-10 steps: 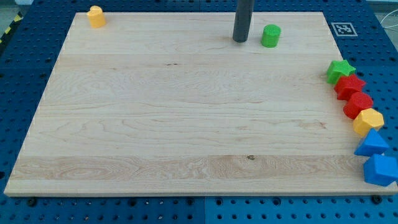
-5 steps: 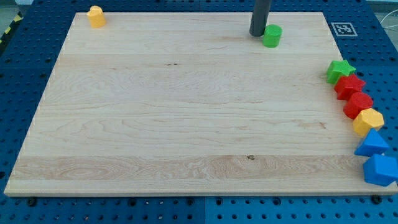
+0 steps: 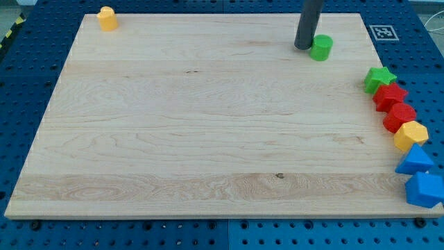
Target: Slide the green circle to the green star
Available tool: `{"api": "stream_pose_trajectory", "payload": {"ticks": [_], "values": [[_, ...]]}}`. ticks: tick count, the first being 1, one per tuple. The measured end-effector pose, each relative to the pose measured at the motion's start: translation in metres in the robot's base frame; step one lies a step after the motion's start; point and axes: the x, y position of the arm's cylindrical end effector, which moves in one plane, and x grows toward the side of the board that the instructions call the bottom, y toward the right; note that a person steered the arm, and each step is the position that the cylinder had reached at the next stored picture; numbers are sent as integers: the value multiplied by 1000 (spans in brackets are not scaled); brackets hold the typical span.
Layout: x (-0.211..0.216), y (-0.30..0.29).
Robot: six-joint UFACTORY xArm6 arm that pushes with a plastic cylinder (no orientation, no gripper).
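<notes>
Showing a pale wooden counter from above and slightly in front, this single camera view is taking in the whole board. Starting at the view's left, a small yellow block, shape hard to make out, is sitting alone in the top left corner, well apart from everything else.

Moving right across bare wood, my tip is resting on the counter near the top edge, at the end of a straight dark rod coming down from above. It is pressing against the left side of the green circle, which is sitting just beside it. There is no gripper here, so nothing is being grasped or released; the rod is only pushing. Judging by this placement, the tip is standing behind the circle so that a push sends it rightward and downward.

Further right, the green star is lying at the counter's right edge, below and to the right of the circle and apart from it, so the circle is not yet reaching it. Below the star, blocks are running down the right edge in a touching row: two red blocks, a yellow hexagon and two blue blocks, partly overhanging the board.

Surrounding the counter, a blue perforated table is showing on all sides, and a black-and-white square marker is sitting by the top right corner.
</notes>
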Motion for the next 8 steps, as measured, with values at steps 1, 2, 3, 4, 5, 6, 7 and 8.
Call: {"api": "stream_pose_trajectory", "payload": {"ticks": [1,2,3,4,5,6,7,8], "values": [[3,18],[3,22],[6,28],[7,44],[7,55],[7,67],[7,74],[10,82]]}}
